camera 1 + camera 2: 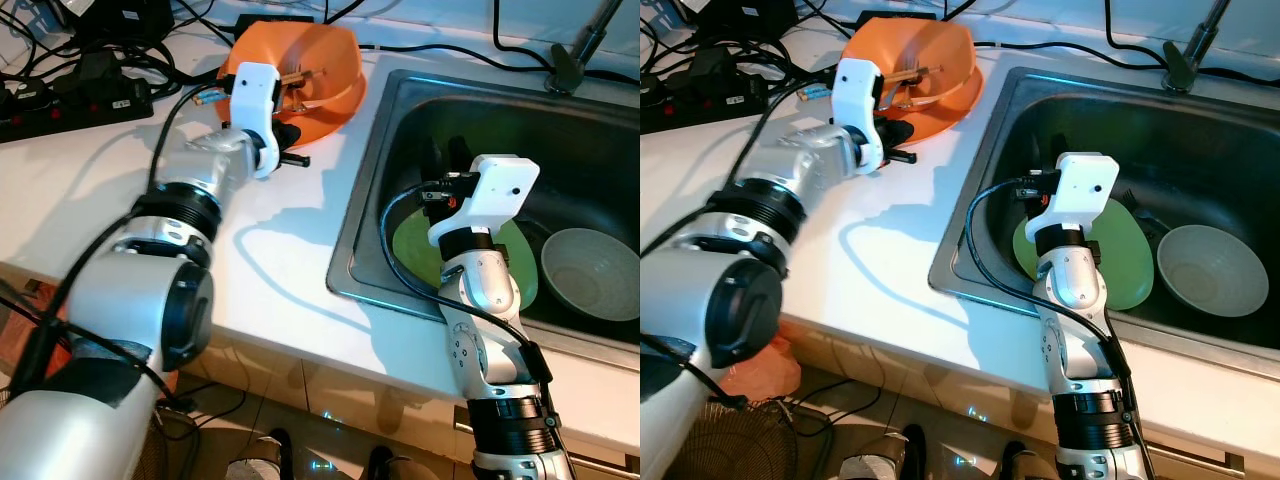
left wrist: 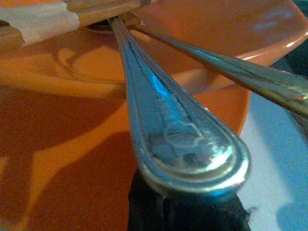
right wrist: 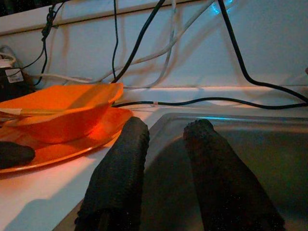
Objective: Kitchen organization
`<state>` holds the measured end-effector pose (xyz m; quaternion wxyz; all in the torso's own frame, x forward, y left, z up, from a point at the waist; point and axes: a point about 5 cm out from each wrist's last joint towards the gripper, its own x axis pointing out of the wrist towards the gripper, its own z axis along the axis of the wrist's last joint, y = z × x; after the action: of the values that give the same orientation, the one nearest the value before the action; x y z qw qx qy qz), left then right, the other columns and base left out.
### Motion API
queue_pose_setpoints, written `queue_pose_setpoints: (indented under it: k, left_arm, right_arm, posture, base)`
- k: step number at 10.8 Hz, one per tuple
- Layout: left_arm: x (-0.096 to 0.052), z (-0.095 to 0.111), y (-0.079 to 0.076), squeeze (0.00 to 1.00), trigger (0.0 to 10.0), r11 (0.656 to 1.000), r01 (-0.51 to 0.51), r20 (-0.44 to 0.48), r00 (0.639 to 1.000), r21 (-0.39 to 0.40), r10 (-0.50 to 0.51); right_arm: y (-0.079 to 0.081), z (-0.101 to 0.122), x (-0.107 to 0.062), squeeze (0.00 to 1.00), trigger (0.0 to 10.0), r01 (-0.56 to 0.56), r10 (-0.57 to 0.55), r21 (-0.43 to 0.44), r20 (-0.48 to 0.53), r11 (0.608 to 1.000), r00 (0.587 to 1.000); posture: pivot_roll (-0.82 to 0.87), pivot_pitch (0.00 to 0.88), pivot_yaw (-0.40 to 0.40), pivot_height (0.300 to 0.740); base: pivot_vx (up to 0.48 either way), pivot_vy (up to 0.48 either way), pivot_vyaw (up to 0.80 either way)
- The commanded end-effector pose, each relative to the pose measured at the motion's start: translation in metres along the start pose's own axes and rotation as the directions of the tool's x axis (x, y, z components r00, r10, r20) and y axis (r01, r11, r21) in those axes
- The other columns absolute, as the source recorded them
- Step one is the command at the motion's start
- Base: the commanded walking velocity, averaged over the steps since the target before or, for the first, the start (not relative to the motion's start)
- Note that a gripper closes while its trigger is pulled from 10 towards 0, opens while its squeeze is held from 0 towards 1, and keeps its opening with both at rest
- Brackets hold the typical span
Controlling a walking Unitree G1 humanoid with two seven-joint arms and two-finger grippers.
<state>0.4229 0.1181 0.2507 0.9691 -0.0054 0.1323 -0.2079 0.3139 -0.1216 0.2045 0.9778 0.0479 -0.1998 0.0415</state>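
An orange bowl point(image 1: 320, 55) stands on an orange plate point(image 1: 340, 108) at the back of the white counter point(image 1: 270, 260). It holds taped wooden chopsticks point(image 2: 43, 19) and two metal utensils. My left gripper point(image 1: 288, 145) sits at the bowl's near rim, shut on the handle of one metal utensil point(image 2: 173, 130). The second metal handle point(image 2: 250, 77) lies beside it. Above the sink point(image 1: 372, 190), my right gripper point(image 1: 445, 165) is open and holds nothing, its two fingers point(image 3: 120, 163) apart. It is above a green plate point(image 1: 415, 250), next to a pale bowl point(image 1: 590, 272).
A black power strip point(image 1: 70, 105) and tangled cables point(image 1: 120, 40) lie at the counter's back left. The faucet point(image 1: 578, 45) rises behind the sink. A black cable point(image 3: 216, 100) runs along the wall. The counter's front edge drops to the floor.
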Motion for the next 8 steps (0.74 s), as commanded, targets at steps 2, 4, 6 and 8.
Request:
queue_pose_setpoints:
  k: [2, 4, 6, 8]
  left_arm:
    - [-0.001, -0.013, -0.003, 0.0, 10.0, 0.997, 0.072, -0.108, 0.991, -0.03, -0.075]
    - [-0.008, -0.015, -0.003, 0.0, 10.0, 0.993, 0.114, -0.135, 0.984, -0.023, -0.116]
    - [-0.029, -0.017, 0.003, 0.0, 10.0, 0.993, 0.106, -0.129, 0.985, -0.049, -0.111]
    - [-0.051, -0.018, 0.004, 0.0, 10.0, 0.995, 0.087, -0.113, 0.989, -0.055, -0.093]
  right_arm:
    - [-0.007, -0.024, -0.009, 0.0, 10.0, 0.02, -0.021, -0.003, -0.097, 1.0, 0.995]
    - [-0.007, -0.024, -0.008, 0.0, 10.0, 0.021, -0.021, -0.002, -0.095, 1.0, 0.995]
    - [-0.008, -0.025, -0.006, 0.0, 10.0, 0.02, -0.02, -0.001, -0.093, 1.0, 0.995]
    - [-0.008, -0.025, -0.003, 0.0, 10.0, 0.016, -0.016, 0.0, -0.091, 1.0, 0.996]
  posture:
    - [0.21, 0.222, 0.083, 0.74]
    - [0.22, 0.222, 0.083, 0.74]
    - [0.23, 0.22, 0.079, 0.74]
    - [0.24, 0.216, 0.074, 0.74]
  base:
    - [0.0, 0.0, 0.0]
    - [0.0, 0.0, 0.0]
    - [0.0, 0.0, 0.0]
    - [0.0, 0.0, 0.0]
